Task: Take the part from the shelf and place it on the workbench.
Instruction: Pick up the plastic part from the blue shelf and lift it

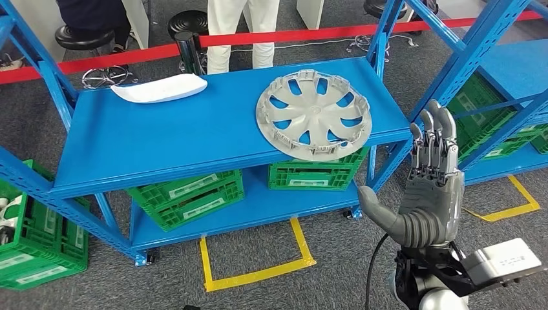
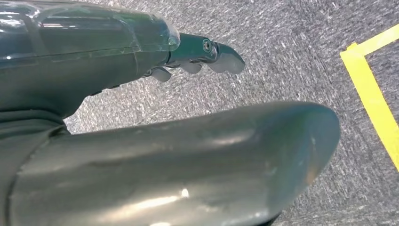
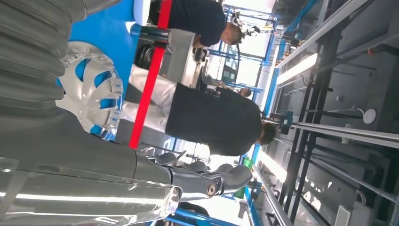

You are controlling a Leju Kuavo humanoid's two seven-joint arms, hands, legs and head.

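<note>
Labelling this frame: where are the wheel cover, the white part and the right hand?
wheel cover (image 1: 314, 113), head view, its hub.
white part (image 1: 159, 88), head view, its middle.
right hand (image 1: 432, 194), head view, its palm.

A blue metal shelf (image 1: 194, 135) stands on grey carpet (image 1: 258, 252) marked with yellow tape (image 1: 255, 274). On its top board a grey wheel cover (image 1: 314, 114) lies flat at about 3 o'clock, its edge overhanging the near rim, and a white curved part (image 1: 159, 88) lies at about 11 o'clock. On the lower board sit two green crates (image 1: 187, 196), (image 1: 315, 173).
</note>
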